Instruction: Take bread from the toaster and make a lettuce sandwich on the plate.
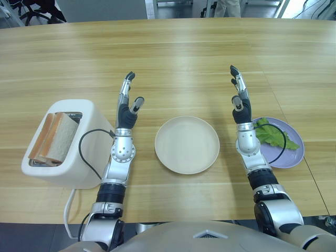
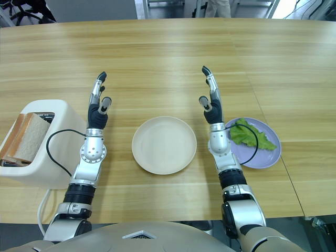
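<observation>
- Bread [image 1: 55, 137] is the step in hand: two slices, as far as I can tell, stand in the slot of the toaster [image 1: 65, 173] at my far left on the counter [image 1: 184, 58], with their tops above its rim
- My left hand [image 1: 127, 107] is just beside the toaster's right wall, its fingers [image 1: 126, 86] stretched out straight with nothing in them
- My right hand [image 1: 241, 105] is likewise spread and empty, beyond the far-left edge of the purple plate [image 1: 294, 157]
- I judge the left hand is the one to use: come over the slot from above, pinch the nearer slice by its exposed top, and lift straight up so it neither drags nor tips the toaster
- The black cable [image 1: 86, 144] looping off my left wrist lies against the toaster, so I would mind it catching
- The cream plate [image 1: 187, 157] sits bare between my hands, ready for the first slice
- The purple plate holds one leaf of lettuce [image 1: 273, 134], untouched
</observation>
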### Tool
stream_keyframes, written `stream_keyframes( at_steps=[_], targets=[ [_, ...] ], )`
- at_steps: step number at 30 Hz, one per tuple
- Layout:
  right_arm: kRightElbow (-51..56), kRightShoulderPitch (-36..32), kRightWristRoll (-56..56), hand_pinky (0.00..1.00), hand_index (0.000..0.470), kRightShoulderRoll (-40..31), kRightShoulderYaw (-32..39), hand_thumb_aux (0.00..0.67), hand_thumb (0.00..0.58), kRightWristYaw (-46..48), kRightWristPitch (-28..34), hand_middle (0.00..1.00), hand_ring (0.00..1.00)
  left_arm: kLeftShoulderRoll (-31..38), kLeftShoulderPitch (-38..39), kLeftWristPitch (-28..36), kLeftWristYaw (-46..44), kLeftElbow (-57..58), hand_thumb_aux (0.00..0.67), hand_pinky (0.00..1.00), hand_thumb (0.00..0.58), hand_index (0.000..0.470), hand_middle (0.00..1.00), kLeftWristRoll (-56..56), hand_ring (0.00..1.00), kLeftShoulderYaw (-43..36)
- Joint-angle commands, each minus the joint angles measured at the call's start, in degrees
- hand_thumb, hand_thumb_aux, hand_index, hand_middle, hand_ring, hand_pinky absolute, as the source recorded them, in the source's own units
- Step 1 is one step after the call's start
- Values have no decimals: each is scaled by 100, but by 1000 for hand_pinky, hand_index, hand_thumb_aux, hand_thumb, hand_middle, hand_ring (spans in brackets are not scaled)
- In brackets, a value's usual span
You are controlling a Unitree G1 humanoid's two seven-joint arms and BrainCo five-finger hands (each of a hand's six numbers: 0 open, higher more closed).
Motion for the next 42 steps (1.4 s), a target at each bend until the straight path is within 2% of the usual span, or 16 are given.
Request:
stream_keyframes(
  at_steps=[1,15,18,23,25,28,30,33,37,42],
  targets=[
    [103,-39,53,0,0,10,25,0,0,49,30,0,0,27,-25,28,17,128,0,0,0,0,0,6,0,-16],
    [101,-27,70,0,0,8,18,0,0,72,37,0,0,-20,11,97,-44,15,0,0,0,0,0,-73,0,-13],
    [102,-33,60,0,0,-5,21,0,0,77,34,0,0,21,113,357,-199,-757,0,0,0,0,0,30,0,-34],
    [52,-15,50,0,0,-41,11,0,0,82,33,0,0,344,174,1402,-894,-2793,0,0,0,0,0,-238,0,288],
    [44,-13,50,0,0,-46,10,0,0,82,31,0,0,680,156,1834,-1228,-3516,0,0,0,0,0,-412,0,639],
    [12,0,59,0,0,-52,10,0,0,94,33,0,0,1995,111,2280,-1842,-4121,0,0,0,0,0,-229,0,1801],
    [-38,29,52,0,0,-58,8,0,0,89,36,0,0,2802,113,2631,-1973,-3950,0,0,0,0,0,-119,0,2738],
    [-80,43,50,0,0,-54,5,0,0,69,50,0,0,3951,618,2624,-2163,-3305,0,0,0,0,0,479,0,3947],
    [-124,92,34,0,0,-21,11,0,0,35,66,0,0,4468,1359,2533,-2641,-2845,0,0,0,0,0,511,0,4534],
    [-204,135,39,0,0,-26,10,0,0,51,82,0,0,4796,2724,2449,-3246,-2570,0,0,0,0,0,1301,0,4807]
  ],
)
